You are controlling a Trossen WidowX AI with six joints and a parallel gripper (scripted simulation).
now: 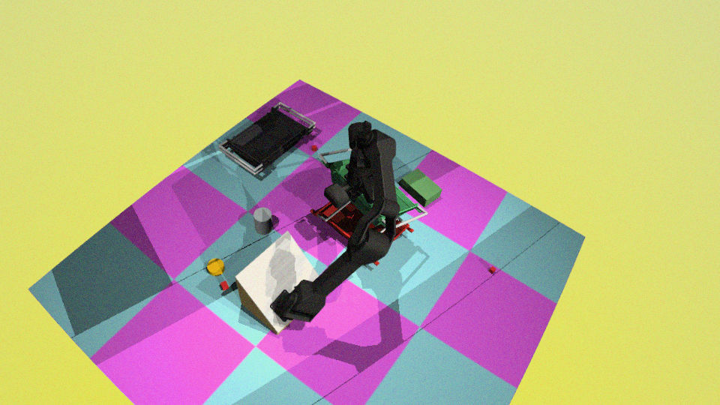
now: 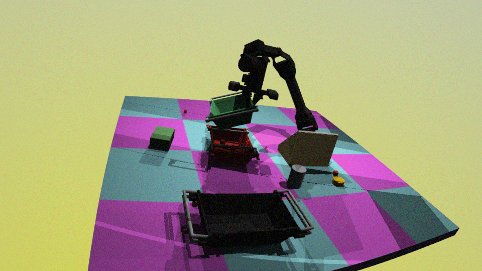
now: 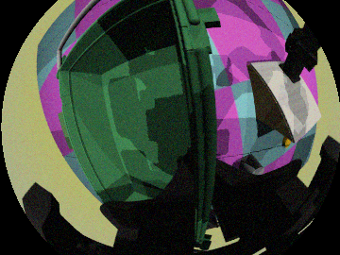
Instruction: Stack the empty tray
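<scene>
The loaded red tray (image 1: 327, 225) (image 2: 232, 157) stands on the table with small red blocks inside. Its two wire bars lie across its top; the nearer bar (image 2: 232, 146) shows plainly in the exterior view, the far one sits close under the green tray. The empty green tray (image 1: 340, 173) (image 2: 232, 119) (image 3: 205, 118) hangs above the red tray's far part, tilted, left side lower in the exterior view. Its own bars stick out at its ends. My gripper (image 2: 250, 101) is shut on the green tray's side wall. The arm hides part of both trays in the top view. Contact with the bars cannot be told.
A black tray (image 1: 271, 133) (image 2: 249, 237) with grey bars stands apart. A green box (image 1: 420, 187) (image 2: 161, 138) is beside the trays. A grey cylinder (image 1: 262, 221) (image 2: 296, 176), white wedge (image 1: 274, 262) (image 2: 311, 148), yellow disc (image 1: 215, 266) (image 2: 338, 181) and several red cubes also stand on the table.
</scene>
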